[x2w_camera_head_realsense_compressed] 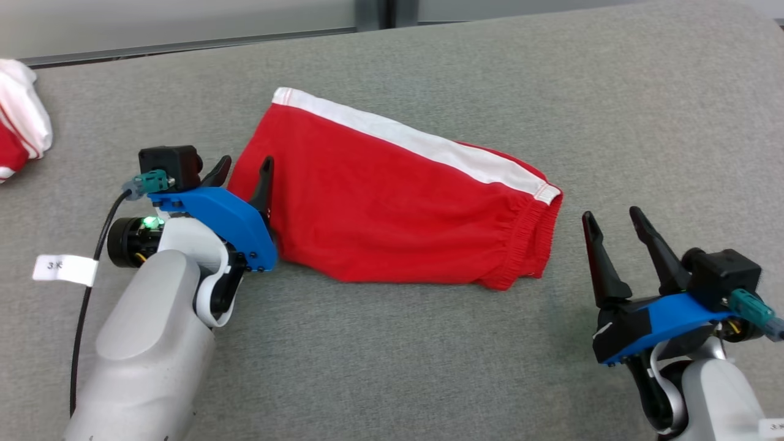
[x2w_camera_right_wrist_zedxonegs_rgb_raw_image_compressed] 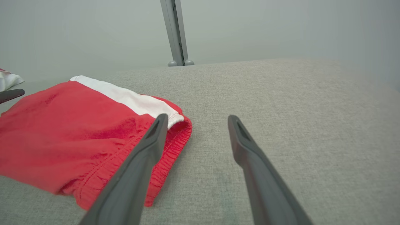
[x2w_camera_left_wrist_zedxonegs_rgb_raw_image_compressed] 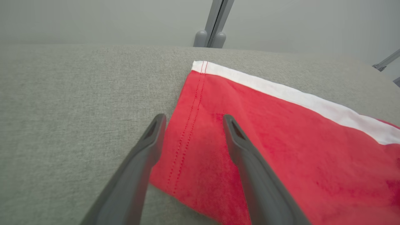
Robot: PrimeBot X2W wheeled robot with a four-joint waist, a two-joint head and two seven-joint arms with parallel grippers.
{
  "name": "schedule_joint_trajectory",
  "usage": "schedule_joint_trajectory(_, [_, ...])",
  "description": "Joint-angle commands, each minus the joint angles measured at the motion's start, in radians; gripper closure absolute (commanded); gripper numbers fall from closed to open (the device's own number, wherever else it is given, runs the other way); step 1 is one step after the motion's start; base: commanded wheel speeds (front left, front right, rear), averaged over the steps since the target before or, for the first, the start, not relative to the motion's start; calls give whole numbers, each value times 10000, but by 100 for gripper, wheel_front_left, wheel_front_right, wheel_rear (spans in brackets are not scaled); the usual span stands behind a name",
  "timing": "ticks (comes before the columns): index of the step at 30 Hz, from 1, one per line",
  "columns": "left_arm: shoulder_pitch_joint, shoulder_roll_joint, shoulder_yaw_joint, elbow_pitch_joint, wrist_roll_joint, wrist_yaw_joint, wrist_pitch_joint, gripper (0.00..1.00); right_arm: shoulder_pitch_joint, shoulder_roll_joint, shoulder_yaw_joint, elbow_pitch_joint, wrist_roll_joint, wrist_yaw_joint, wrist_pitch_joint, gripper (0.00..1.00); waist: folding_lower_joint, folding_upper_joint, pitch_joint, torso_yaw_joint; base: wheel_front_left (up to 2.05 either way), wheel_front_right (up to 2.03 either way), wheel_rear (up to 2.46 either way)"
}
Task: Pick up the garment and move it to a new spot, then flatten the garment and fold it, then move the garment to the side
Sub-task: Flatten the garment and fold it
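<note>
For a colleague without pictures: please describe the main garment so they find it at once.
On the grey cloth surface, look at the middle. The red garment lies flat there, a white stripe along its far edge; the other red-white cloth is bunched far left.

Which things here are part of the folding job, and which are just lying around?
Job: red shorts; left gripper, open at their hem end; right gripper, open beside the waistband.
Lying about: red-and-white cloth, bunched at the far left.
</note>
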Motion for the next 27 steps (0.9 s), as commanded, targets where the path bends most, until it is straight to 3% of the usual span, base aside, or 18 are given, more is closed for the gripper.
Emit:
schedule_joint_trajectory(1, [22, 94, 47, 18, -70, 43, 206, 0, 207, 1, -91, -328, -12, 1, 123, 0, 1, 0, -1, -118, 0, 0, 0])
schedule_joint_trajectory(10, [-383, 592, -16, 213, -194, 180, 1515, 0, 499, 1, -87, -1336, 184, 1, 545, 0, 1, 0, 374, -548, 0, 0, 0])
schedule_joint_trajectory(17, [-329, 582, -345, 109, -448, -190, 2276, 0, 450, 2, -44, -1461, 281, 1, 505, 0, 1, 0, 520, -670, 0, 0, 0])
schedule_joint_trajectory(18, [-305, 553, -381, 48, -498, -225, 2311, 17, 438, 2, -56, -1462, 277, 1, 483, 0, 1, 0, 527, -672, 0, 0, 0])
schedule_joint_trajectory(19, [-271, 515, -392, -17, -554, -267, 2334, 54, 424, 2, -60, -1459, 268, 1, 452, 0, 1, 0, 528, -671, 0, 0, 0])
schedule_joint_trajectory(21, [-188, 437, -389, -139, -726, -342, 2292, 92, 374, 2, -34, -1437, 295, 1, 400, 0, 1, 0, 521, -664, 0, 0, 0])
schedule_joint_trajectory(22, [-149, 436, -418, -179, -776, -373, 2287, 100, 348, 2, -11, -1418, 319, 1, 387, 0, 1, 0, 510, -657, 0, 0, 0])
schedule_joint_trajectory(27, [25, 417, -253, -484, -1027, -430, 1655, 100, 317, 0, -92, -1310, 328, 1, 275, 0, 1, 0, 349, -513, 0, 0, 0])
